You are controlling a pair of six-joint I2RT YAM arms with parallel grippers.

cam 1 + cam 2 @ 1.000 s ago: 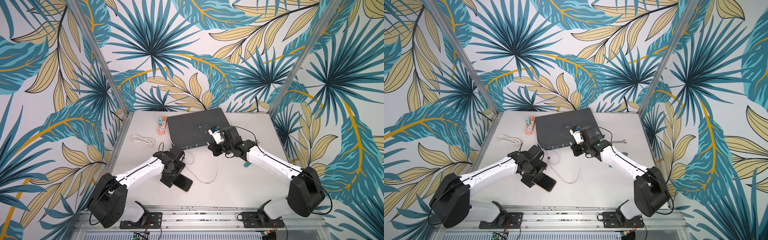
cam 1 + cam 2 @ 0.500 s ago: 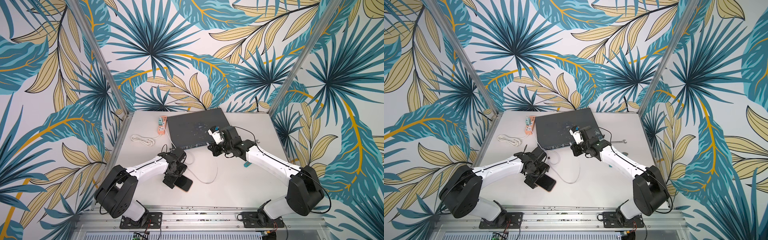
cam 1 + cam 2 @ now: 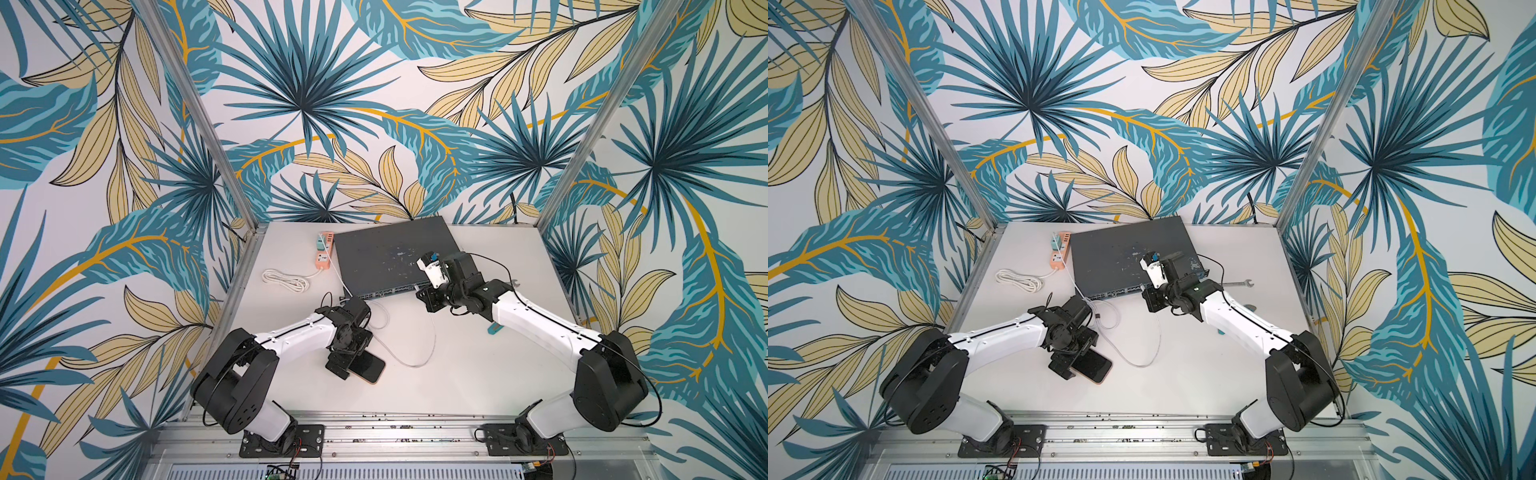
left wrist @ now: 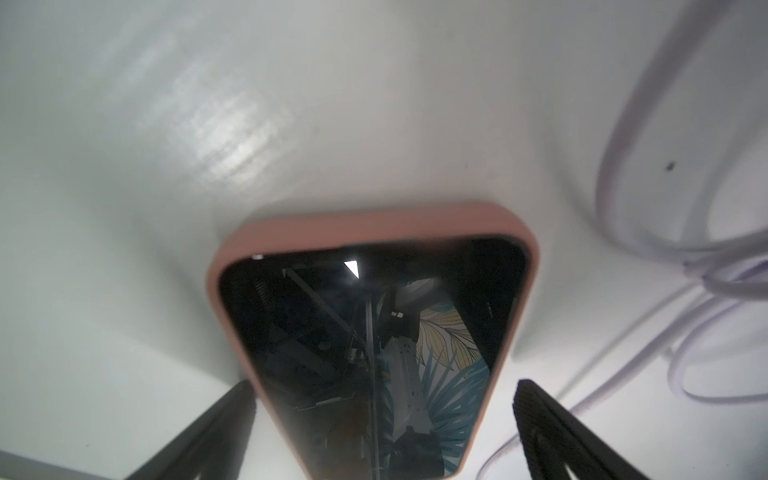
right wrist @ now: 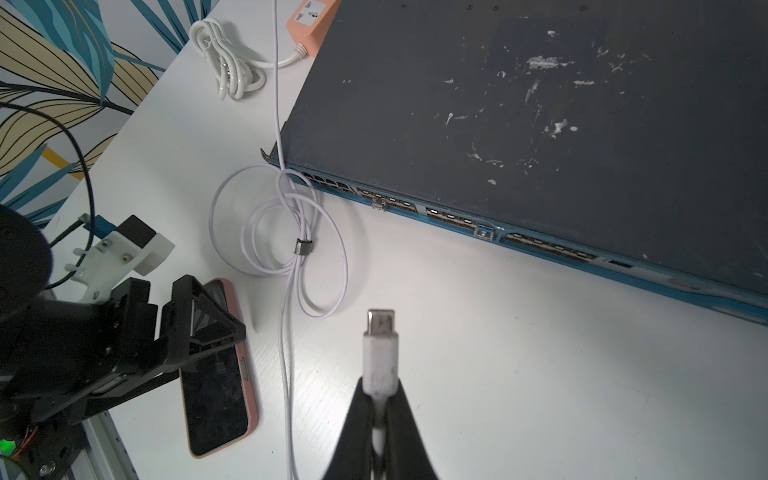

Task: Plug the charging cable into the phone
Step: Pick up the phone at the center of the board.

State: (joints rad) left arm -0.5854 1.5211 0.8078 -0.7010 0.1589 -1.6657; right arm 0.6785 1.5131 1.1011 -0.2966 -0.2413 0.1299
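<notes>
In both top views the left pincer (image 3: 347, 368) (image 3: 1065, 368) hangs low over the near part of the bench (image 3: 478, 374) (image 3: 1204, 374) with its jaws spread wide. The phone (image 3: 370, 369) (image 3: 1096, 369) lies flat and screen up, under and between its fingers. The right pincer (image 3: 429, 305) (image 3: 1152, 306) is raised by the front edge of the network switch (image 3: 386, 257) (image 3: 1113, 253). The charging cable (image 3: 415, 366) (image 3: 1142, 366) drops from it to the bench, curves toward the left pincer and passes through loose coils just beyond that pincer's wrist to the power strip.

In the left wrist view, the phone (image 4: 365, 332) runs out ahead between the two black fingers (image 4: 224, 424), its pinkish rim reaching well past the fingertips. One finger sits close against the phone's side and the other stands off, with bare bench (image 4: 166, 249) between. Loops of the cable (image 4: 615, 166) lie to one side of the left pincer (image 4: 384, 388), apart from the phone.

In the right wrist view, the right pincer (image 5: 380, 390) is clamped tight on the cable's white connector (image 5: 380, 345). The metal tip pokes out beyond the fingertips, in the air above the bench (image 5: 519, 353). Ahead of it, the cable's (image 5: 284, 353) coils, bound by a dark tie (image 5: 303, 247), lie before the switch (image 5: 519, 124). The phone (image 5: 216, 399) lies off to the side under the left pincer (image 5: 195, 328), well apart from the connector. Farther out are a power strip (image 5: 311, 20) and a cream cord bundle (image 5: 228, 62).
</notes>
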